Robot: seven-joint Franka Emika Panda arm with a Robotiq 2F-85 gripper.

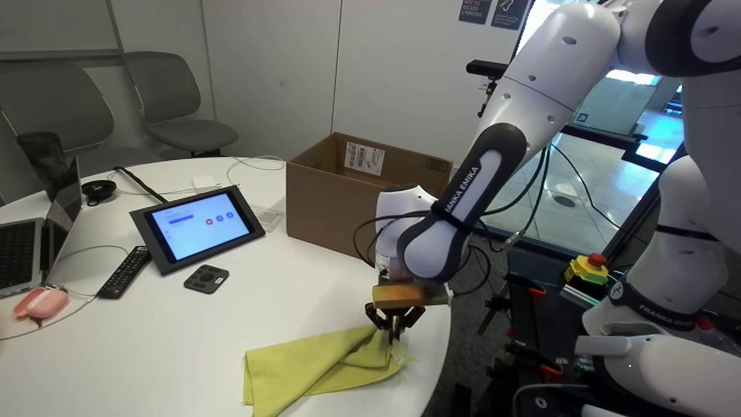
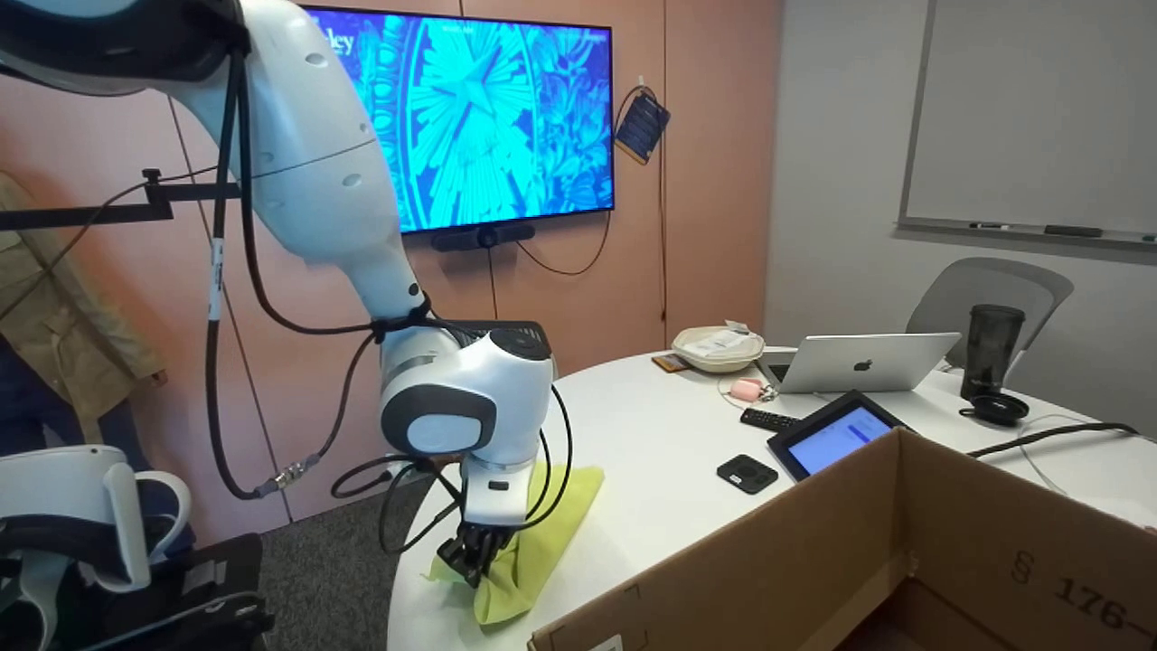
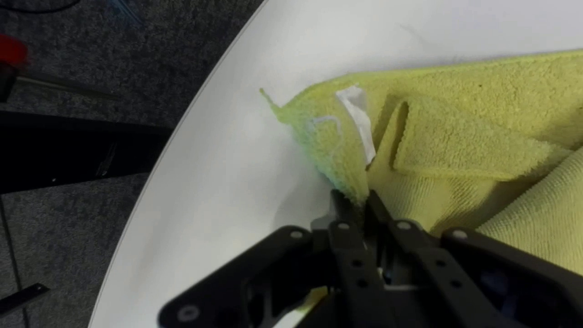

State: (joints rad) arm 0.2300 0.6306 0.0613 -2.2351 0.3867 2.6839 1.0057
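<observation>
Wrist view: at lower center, the gripper [image 3: 358, 205] pinches a bunched fold of a yellow-green cloth [image 3: 460, 136], which lies near the rim of the white surface [image 3: 218, 150] and reaches the right edge of the frame. Behind the gripper, at center in an exterior view, stands an open cardboard box [image 1: 330, 200] with a label [image 1: 364, 158] on its inner wall; a touchscreen panel [image 1: 200, 229], a remote control [image 1: 124, 272] and a laptop [image 1: 23, 249] sit farther left. At lower right in an exterior view, the box masks part of the surface, its floor largely hidden. Right of center, a takeout bowl [image 2: 714, 364] holds white paper [image 2: 720, 343]; what the dark tumbler [image 2: 992, 348] contains cannot be told.
</observation>
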